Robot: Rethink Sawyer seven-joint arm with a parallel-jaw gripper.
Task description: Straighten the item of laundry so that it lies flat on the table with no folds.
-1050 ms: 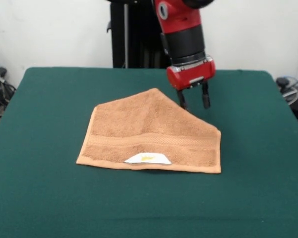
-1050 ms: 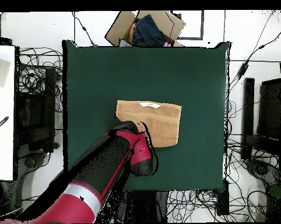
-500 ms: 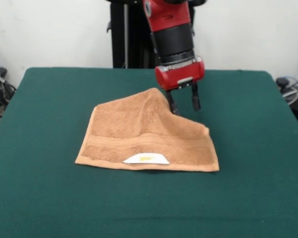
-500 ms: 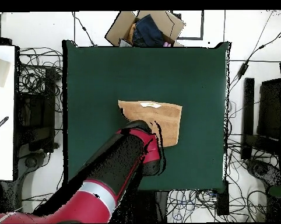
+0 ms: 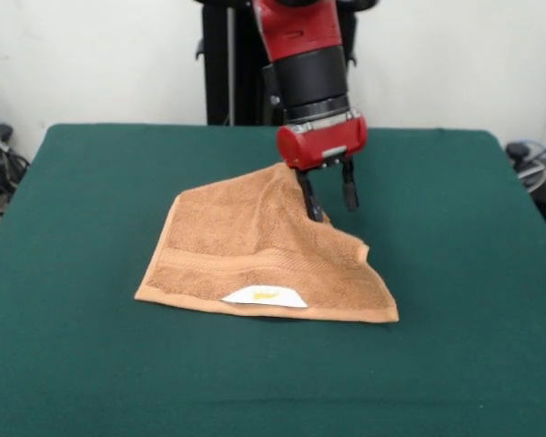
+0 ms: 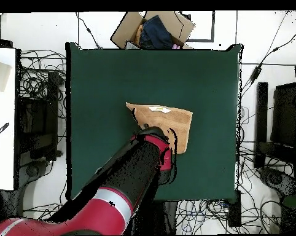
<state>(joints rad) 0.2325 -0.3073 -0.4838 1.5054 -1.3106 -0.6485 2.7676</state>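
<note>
The orange-tan towel [image 5: 246, 246] lies in the middle of the green table [image 5: 91, 182], with its far right corner folded over into a slanted edge. A woven band runs along its near part, and the white label [image 5: 264, 296] with a yellow mark sits at its near edge. My gripper [image 5: 330, 200] hangs open at that slanted fold. One finger [image 5: 309, 205] presses against the raised cloth; the other stands clear over the table. From overhead, the towel [image 6: 178, 123] shows past my arm [image 6: 151, 157], which hides the gripper and the towel's lower left part.
A cardboard box [image 6: 153, 29] holding dark clothes sits beyond the table's top edge in the overhead view. Cables and equipment surround the table [image 6: 113, 80]. A white surface [image 6: 2, 117] stands at the left. Green cloth stretches wide around the towel on all sides.
In the front view, my gripper has moved left and slightly nearer along the folded edge. It pushed the towel's right side inward, so the cloth there has bunched up and shifted left.
</note>
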